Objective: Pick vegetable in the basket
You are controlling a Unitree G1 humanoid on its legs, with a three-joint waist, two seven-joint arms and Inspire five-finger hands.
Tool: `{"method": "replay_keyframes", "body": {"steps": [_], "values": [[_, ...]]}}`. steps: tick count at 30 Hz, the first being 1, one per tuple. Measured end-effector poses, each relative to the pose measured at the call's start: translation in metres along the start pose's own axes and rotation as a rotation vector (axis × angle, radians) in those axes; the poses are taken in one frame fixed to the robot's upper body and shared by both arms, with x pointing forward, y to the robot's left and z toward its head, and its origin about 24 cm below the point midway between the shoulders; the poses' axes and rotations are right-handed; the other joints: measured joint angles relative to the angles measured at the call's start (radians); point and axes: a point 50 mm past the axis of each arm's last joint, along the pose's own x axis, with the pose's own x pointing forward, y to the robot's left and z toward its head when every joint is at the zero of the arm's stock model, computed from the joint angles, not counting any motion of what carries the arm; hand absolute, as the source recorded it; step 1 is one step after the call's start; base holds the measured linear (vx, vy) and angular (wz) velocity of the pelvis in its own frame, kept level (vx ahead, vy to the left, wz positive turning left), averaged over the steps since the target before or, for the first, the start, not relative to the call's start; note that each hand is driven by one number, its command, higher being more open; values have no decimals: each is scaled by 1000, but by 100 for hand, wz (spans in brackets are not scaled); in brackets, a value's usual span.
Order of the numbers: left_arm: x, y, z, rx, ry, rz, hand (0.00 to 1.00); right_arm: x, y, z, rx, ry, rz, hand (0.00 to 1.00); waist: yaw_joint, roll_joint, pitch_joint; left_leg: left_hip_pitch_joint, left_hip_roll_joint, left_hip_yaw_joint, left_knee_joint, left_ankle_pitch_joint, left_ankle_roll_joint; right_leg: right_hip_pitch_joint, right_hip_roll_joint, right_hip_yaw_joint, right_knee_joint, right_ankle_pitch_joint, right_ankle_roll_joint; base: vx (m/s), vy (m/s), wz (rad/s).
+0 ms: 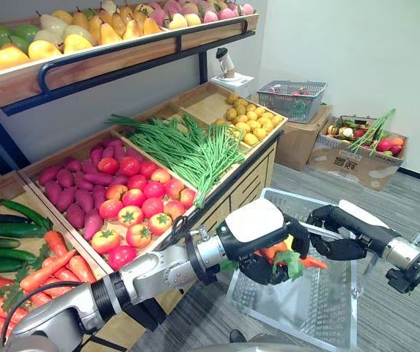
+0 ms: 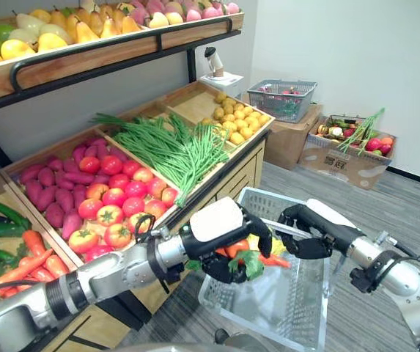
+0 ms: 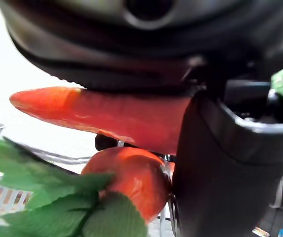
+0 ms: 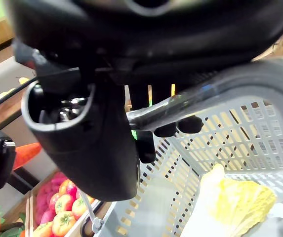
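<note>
My left hand (image 1: 262, 236) hovers over the grey plastic basket (image 1: 319, 308) with its fingers curled round orange carrots (image 1: 275, 251) with green tops (image 1: 292, 265). Close up, the carrots (image 3: 106, 116) lie pressed under the palm, and the leaves (image 3: 62, 207) hang beside them. My right hand (image 1: 341, 233) is shut on the basket handle (image 4: 200, 98) at the basket's right side. A pale yellow leafy vegetable (image 4: 240, 202) lies inside the basket.
The wooden produce stand (image 1: 217, 205) to the left holds carrots (image 1: 41, 275), cucumbers (image 1: 4, 235), tomatoes (image 1: 136, 209), purple sweet potatoes (image 1: 74, 187), green beans (image 1: 195, 150) and yellow fruit (image 1: 250, 121). A shelf of pears (image 1: 85, 33) runs above. Cardboard boxes (image 1: 360, 158) and another basket (image 1: 292, 99) stand behind.
</note>
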Motion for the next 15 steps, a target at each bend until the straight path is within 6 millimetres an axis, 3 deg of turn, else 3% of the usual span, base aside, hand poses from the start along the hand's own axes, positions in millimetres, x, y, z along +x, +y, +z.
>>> {"method": "replay_keyframes", "body": {"steps": [15], "values": [[11,-19,-15,-24,99,-8,0,3,7,5,27,-36,105,0,-20,7,-5,15,-19,43,-20,4,-5,-27,4,7,24,-4,3,7,-8,-9]]}}
